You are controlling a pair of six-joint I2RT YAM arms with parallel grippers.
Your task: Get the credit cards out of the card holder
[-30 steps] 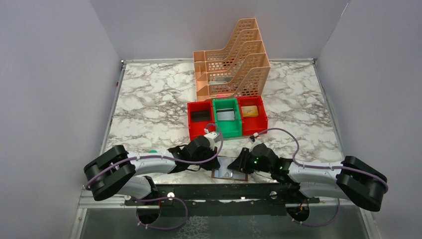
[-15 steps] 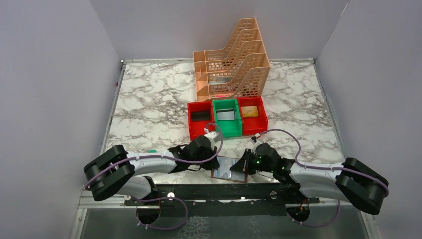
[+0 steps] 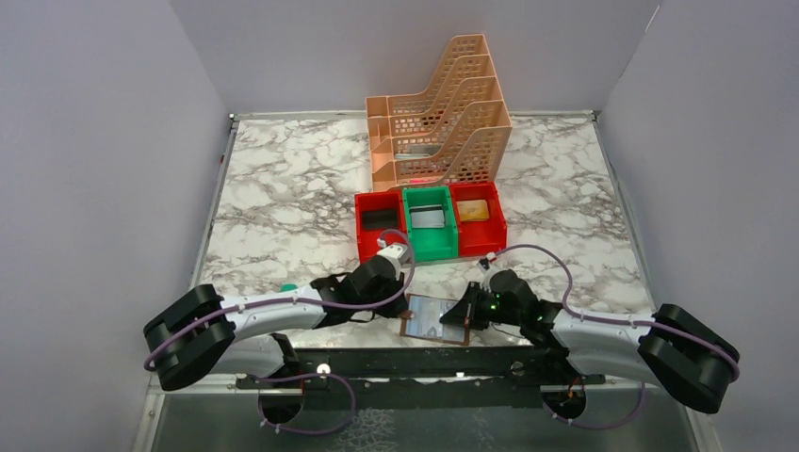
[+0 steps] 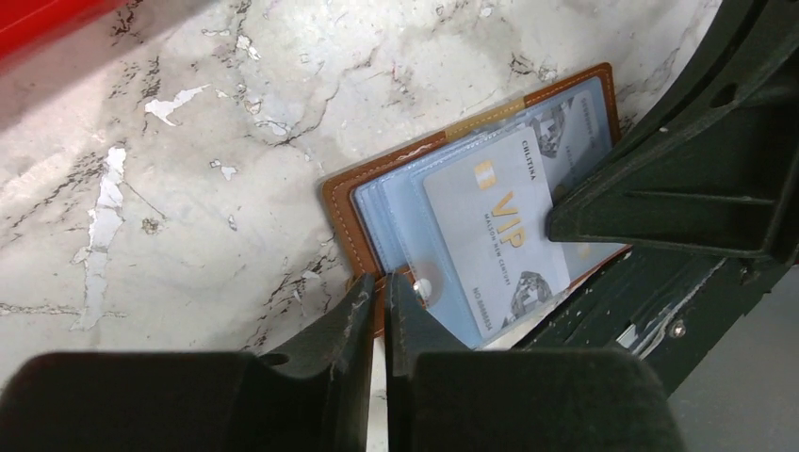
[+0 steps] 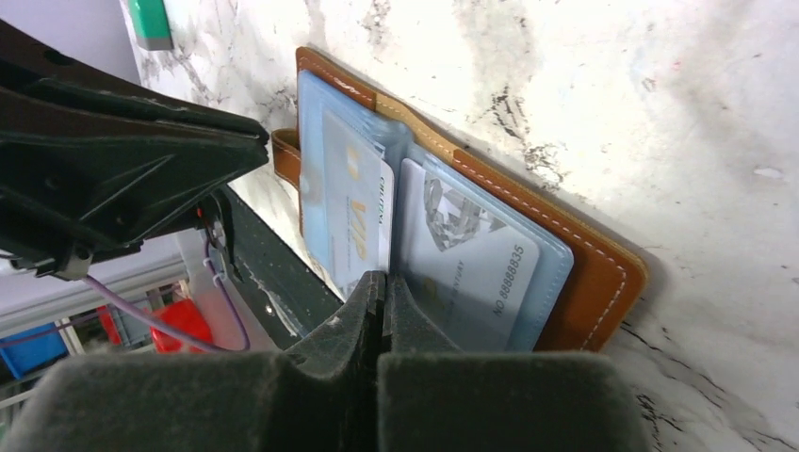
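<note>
The brown leather card holder [image 3: 429,322] lies open at the table's near edge, its grey-blue pockets up [image 4: 341,212] [image 5: 594,273]. A silvery VIP credit card [image 4: 495,226] [image 5: 353,217] sticks partly out of one pocket, across the fold. A second card [image 5: 471,264] sits in the other pocket. My left gripper [image 3: 403,303] [image 4: 382,282] is shut on the holder's snap tab. My right gripper [image 3: 456,318] [image 5: 382,281] is shut on the VIP card's edge. The two grippers face each other over the holder.
Red and green bins [image 3: 430,226] stand behind the holder, a peach file rack [image 3: 438,113] behind them. A black rail [image 3: 415,363] runs along the near edge right beside the holder. A small green object [image 3: 288,287] lies just behind the left arm.
The left arm has drawn back to the left. The right gripper has stayed almost in place over the holder. More of the open holder and its cards shows between the grippers.
</note>
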